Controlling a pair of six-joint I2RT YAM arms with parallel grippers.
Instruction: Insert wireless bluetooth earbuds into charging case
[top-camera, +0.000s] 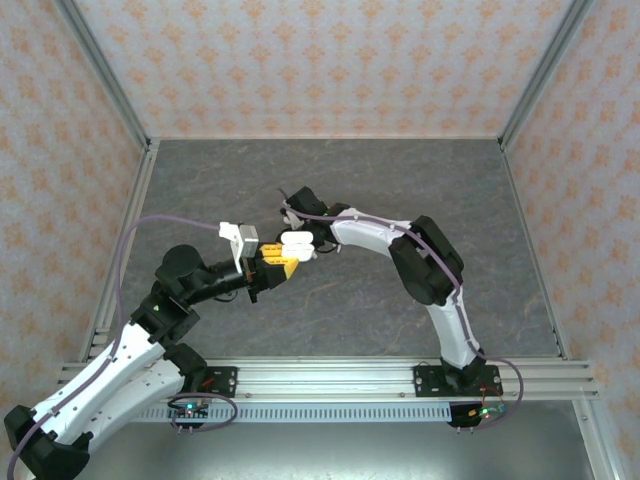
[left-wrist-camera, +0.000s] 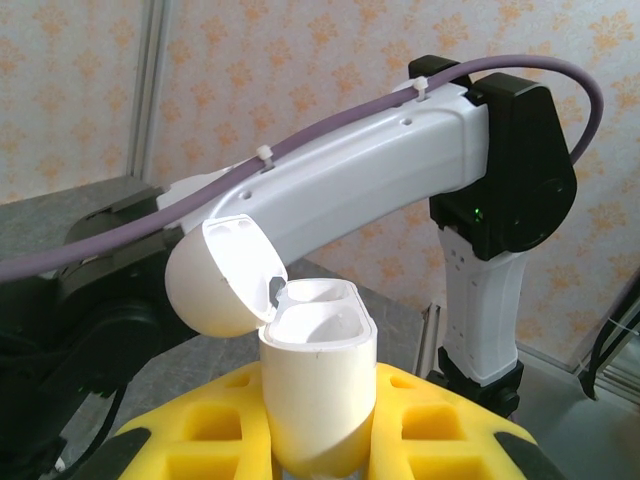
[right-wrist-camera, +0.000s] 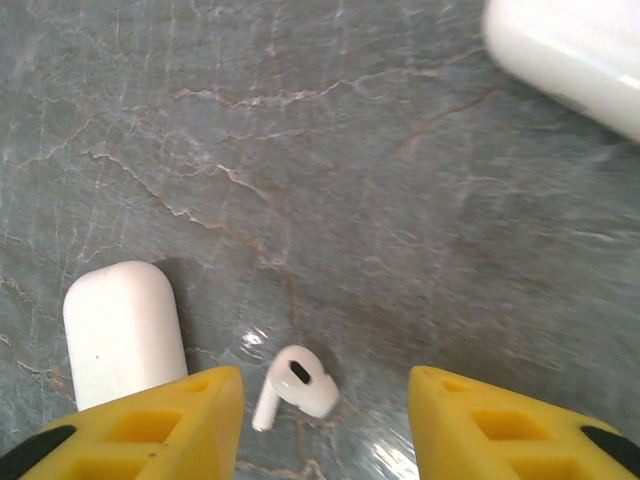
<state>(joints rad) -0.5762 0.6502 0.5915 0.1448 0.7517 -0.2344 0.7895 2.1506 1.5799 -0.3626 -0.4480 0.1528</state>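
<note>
Hovering jaws-spread, right tool is hanging over earbud on tabletop: prob. light, rigid, slick; pinch across bulb, not stem. Left tool is pinching open charging case.

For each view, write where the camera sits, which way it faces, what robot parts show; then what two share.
Top external: overhead, behind, looking down at the table; left arm, right arm.
Left wrist: left arm, looking along the left claw at the open case.
Right wrist: right arm, looking down past the right claw at an earbud.
Shared: the case, top and left wrist.
</note>
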